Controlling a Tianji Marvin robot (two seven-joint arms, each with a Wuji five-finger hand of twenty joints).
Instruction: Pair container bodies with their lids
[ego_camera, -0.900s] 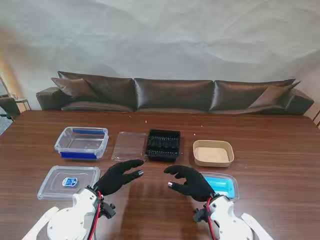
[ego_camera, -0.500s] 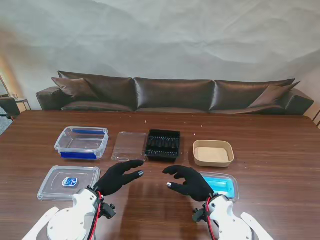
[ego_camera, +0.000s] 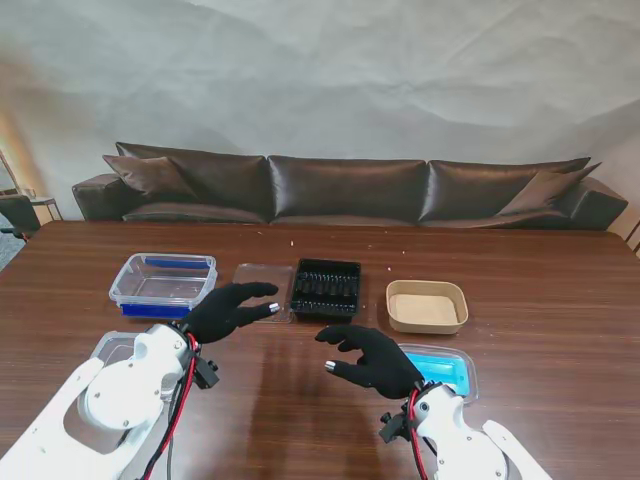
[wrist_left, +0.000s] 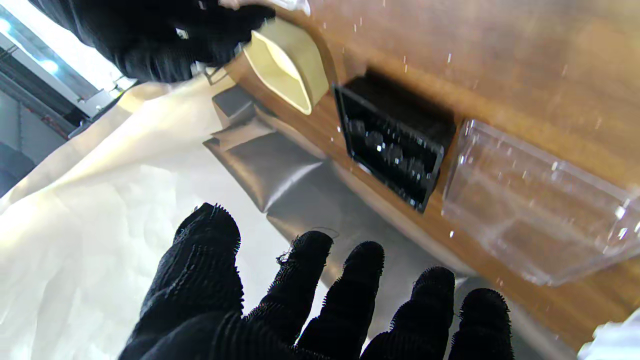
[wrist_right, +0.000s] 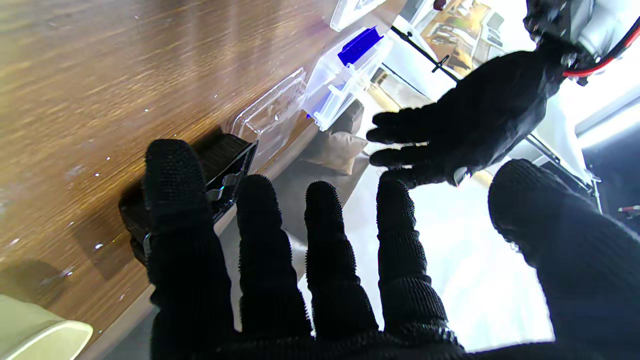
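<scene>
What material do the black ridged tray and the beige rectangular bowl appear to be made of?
The black ridged tray looks like thin glossy moulded plastic: its ribs catch highlights. The beige rectangular bowl seems matte paper pulp or fibre, with no shine; I cannot be certain.

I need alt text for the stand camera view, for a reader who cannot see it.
Two black-gloved robot hands, left hand and right hand, hover open over a wooden table. Beyond them sit a blue-clipped container, clear lid, black tray and tan bowl.
</scene>
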